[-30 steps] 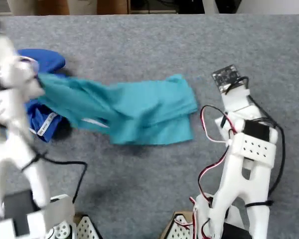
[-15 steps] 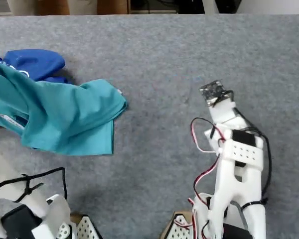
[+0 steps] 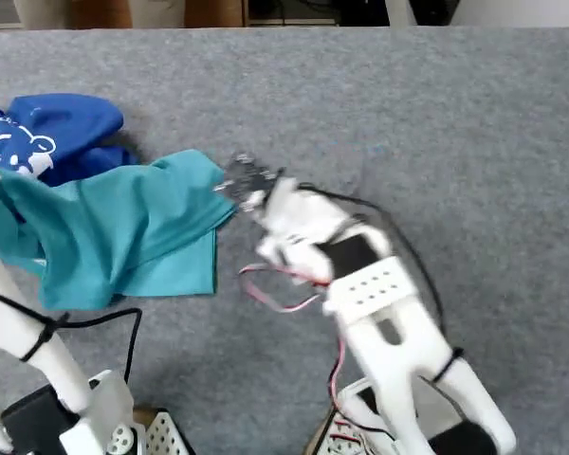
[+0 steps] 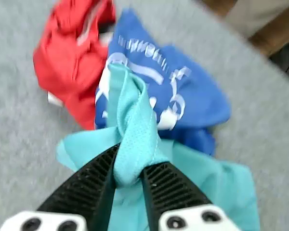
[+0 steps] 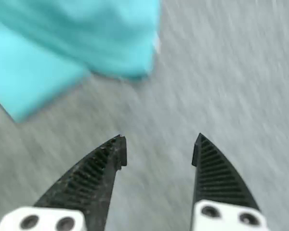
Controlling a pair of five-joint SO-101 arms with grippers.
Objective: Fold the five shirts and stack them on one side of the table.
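So the teal shirt (image 3: pixel 123 232) lies rumpled near the desk's (image 3: pixel 436 123) left edge, partly over the blue shirt (image 3: pixel 62 121), with the red shirt (image 4: pixel 70 62) just beside that. The left pincer (image 4: pixel 130 175) is clamped on a twisted bunch of teal mesh knit. The right pincer (image 5: pixel 159 147) gapes wide over fuzzy grey felt by the teal corner.

High view overhead, whole table (image 3: pixel 474 123); wrist views close, angled down — all three share teal shirt (image 3: pixel 123 227).

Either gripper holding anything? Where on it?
Left gripper pinches a bunched fold of the teal fabric shirt. Right gripper is open, holding nothing.
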